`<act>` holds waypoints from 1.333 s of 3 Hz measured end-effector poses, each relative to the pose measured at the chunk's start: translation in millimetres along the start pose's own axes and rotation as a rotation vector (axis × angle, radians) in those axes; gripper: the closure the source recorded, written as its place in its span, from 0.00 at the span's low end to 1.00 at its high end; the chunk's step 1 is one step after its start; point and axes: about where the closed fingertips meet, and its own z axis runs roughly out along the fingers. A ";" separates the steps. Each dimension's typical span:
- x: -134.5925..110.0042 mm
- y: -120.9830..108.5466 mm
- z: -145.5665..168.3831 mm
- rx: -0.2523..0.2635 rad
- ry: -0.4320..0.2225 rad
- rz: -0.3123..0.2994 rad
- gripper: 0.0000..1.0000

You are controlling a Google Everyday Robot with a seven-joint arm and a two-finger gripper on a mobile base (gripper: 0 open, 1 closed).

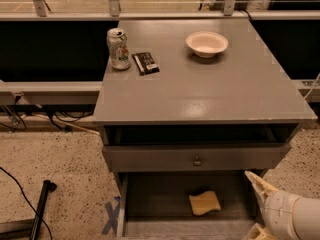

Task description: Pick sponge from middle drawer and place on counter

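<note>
**Speckled floor, grey cabinet, sponge lying in the open drawer**

Speckled stone floor (pixel 60 169) surrounds a grey drawer cabinet, with black cables (pixel 30 118) trailing at the left and a cross of blue tape (pixel 111 216) by the cabinet's lower left corner. A black pole (pixel 41 209) lies on the floor further left.

The counter (pixel 200 94) carries three things near its far edge. A drink can (pixel 118 48) stands upright at the left. A dark packet (pixel 145 63) lies flat just beside the can, on its right. A round cream bowl (pixel 207 43) sits well apart from both, toward the right. The near half of the counter is bare and shows a dull sheen.

Under the counter is a dark gap, then a grey drawer front with a small knob (pixel 197 161). Below that front the middle drawer (pixel 150 196) is pulled out. The sponge (pixel 204 203) lies flat on its floor, right of centre and slightly askew, touching neither side wall.

The gripper (pixel 253 202) is at the lower right corner of the view, by the drawer's right side and to the right of the sponge, not touching it. Its two cream fingers (pixel 258 185) stand apart and hold nothing. One points up and to the left; the other shows only at the bottom edge. The white arm (pixel 295 216) behind them runs off the right edge.
</note>
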 end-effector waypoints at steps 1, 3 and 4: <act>4.1 5.4 47.9 -0.030 -0.066 -0.046 0.00; 50.4 25.0 149.9 -0.100 -0.107 0.040 0.00; 70.9 23.7 177.5 -0.111 -0.120 0.099 0.18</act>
